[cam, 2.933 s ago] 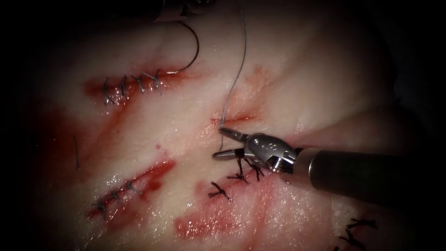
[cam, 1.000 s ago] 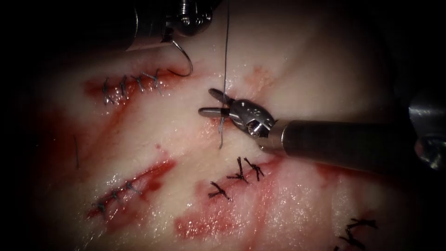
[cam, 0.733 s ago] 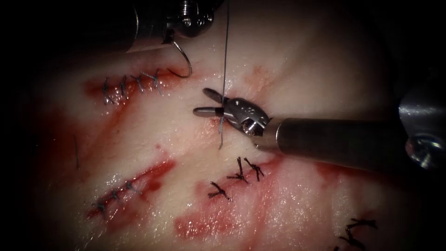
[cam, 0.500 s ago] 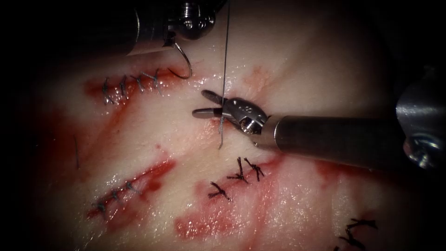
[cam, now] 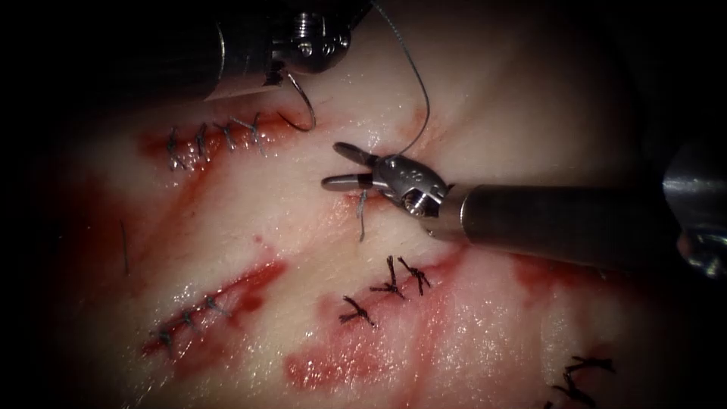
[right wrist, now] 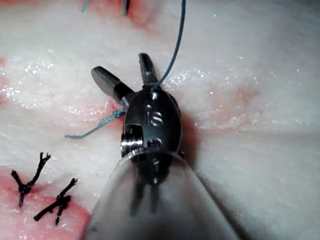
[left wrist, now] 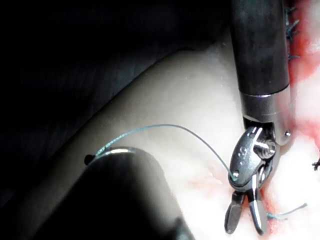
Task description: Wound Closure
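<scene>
Steel right tool (cam: 342, 167) over tissue (cam: 492, 106), jaws spread wide, gripping nothing; thread (cam: 421, 91) slack, arcing to its wrist. Left tool (cam: 282, 70) clamps needle (cam: 307, 106) at blunt end, beyond cut (cam: 363, 198), free of tissue.

Endoscope view: light pooled on central tissue (cam: 485, 98), fading to black at every edge, far left darkest. Wet glints on tissue beside red fluid (cam: 333, 367). Hard highlights on right tool (cam: 333, 165), jaws apart, and on left tool (cam: 279, 74), which grips needle (cam: 307, 102). Right shaft throws shadow on tissue beneath. Left wrist view: tissue overexposed, background black. Right wrist view: strongly lit, sparkle on wet tissue.
</scene>
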Action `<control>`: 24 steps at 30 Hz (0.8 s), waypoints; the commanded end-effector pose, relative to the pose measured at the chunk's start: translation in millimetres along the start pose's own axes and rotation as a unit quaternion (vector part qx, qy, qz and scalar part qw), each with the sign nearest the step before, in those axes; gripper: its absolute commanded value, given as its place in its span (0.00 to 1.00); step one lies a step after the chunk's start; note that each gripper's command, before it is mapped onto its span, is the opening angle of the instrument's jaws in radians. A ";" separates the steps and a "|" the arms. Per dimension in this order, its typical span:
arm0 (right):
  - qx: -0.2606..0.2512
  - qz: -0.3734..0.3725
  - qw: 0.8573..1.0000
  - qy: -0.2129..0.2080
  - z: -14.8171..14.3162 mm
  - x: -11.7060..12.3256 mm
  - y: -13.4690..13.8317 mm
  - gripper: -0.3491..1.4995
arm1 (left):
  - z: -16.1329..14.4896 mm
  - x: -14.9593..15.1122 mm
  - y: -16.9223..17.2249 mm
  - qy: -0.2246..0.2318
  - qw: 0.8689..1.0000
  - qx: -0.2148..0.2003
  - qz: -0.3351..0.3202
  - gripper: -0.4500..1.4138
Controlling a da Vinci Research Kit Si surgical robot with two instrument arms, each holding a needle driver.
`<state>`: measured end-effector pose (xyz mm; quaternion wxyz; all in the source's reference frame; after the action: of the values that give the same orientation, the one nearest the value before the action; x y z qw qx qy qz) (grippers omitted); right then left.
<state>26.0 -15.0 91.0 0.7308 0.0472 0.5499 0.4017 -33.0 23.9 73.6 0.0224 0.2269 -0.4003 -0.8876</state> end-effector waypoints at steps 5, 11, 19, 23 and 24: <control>-0.030 -0.007 0.999 -0.007 -6.8 2.0 3.7 0.99 | 2.2 0.2 -0.5 -0.004 1.000 0.006 0.000 0.00; -0.060 -0.037 0.997 -0.030 -14.3 4.7 8.3 0.99 | 5.0 0.9 0.2 -0.015 1.000 0.013 -0.001 0.00; -0.126 -0.069 0.989 -0.042 -20.9 6.8 11.7 0.99 | 9.8 2.5 2.4 -0.005 1.000 0.006 0.004 0.00; -0.161 -0.086 0.982 -0.052 -22.9 7.7 12.4 0.99 | 12.5 3.0 3.7 -0.003 1.000 -0.008 0.009 0.00; -0.175 -0.090 0.979 -0.056 -23.5 8.0 12.6 0.99 | 13.1 3.0 4.0 -0.003 1.000 -0.013 0.011 0.00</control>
<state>-0.5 -10.6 81.5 0.7918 -0.1126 0.4269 0.4220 -41.7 29.0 83.5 0.0333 0.2194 -0.3851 -0.8958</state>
